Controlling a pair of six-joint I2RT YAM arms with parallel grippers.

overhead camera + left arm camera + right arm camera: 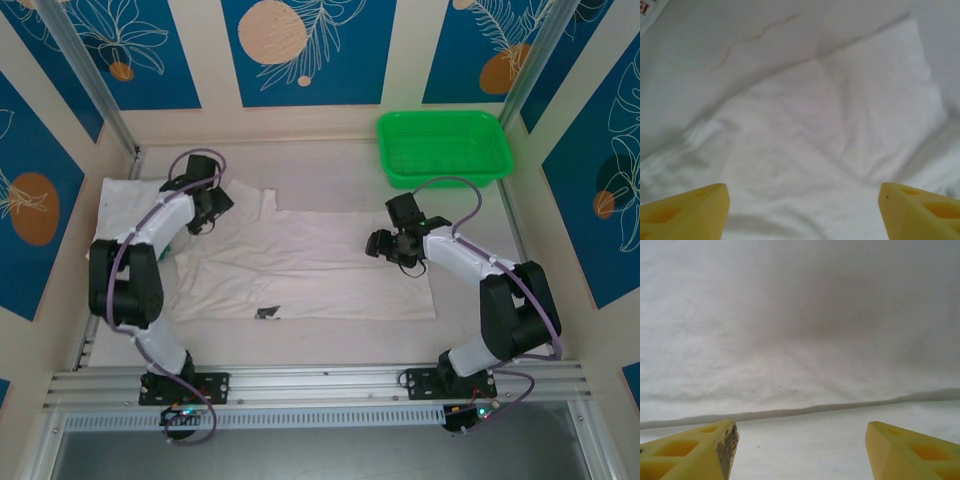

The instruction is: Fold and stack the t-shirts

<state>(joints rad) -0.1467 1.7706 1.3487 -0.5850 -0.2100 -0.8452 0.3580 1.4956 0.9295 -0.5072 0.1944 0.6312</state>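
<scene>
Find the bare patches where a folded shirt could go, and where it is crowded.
Bare table: the far strip between shirt and back wall, left of the basket; the near strip between shirt and rail. Crowded: the middle: shirt, with left gripper and right gripper over it.

- T-shirt (pixel 320 265): plain white, with a small dark label (pixel 267 312).
- Wavy line (pixel 757 35) on the bare table under the left wrist camera: faint orange-brown.
- Basket (pixel 445 148): bright green mesh.
- Wall panels (pixel 300 45): deep blue with white outlined leaves and peach-orange discs, with cream strips between them.
- Left arm (pixel 140 250) and right arm (pixel 490 290): black and white, with purple cables (pixel 455 183).
- Left gripper (pixel 802 212) and right gripper (pixel 800 450): yellow fingers (pixel 687 210); one right fingertip (pixel 729 440) is speckled dark grey.
</scene>
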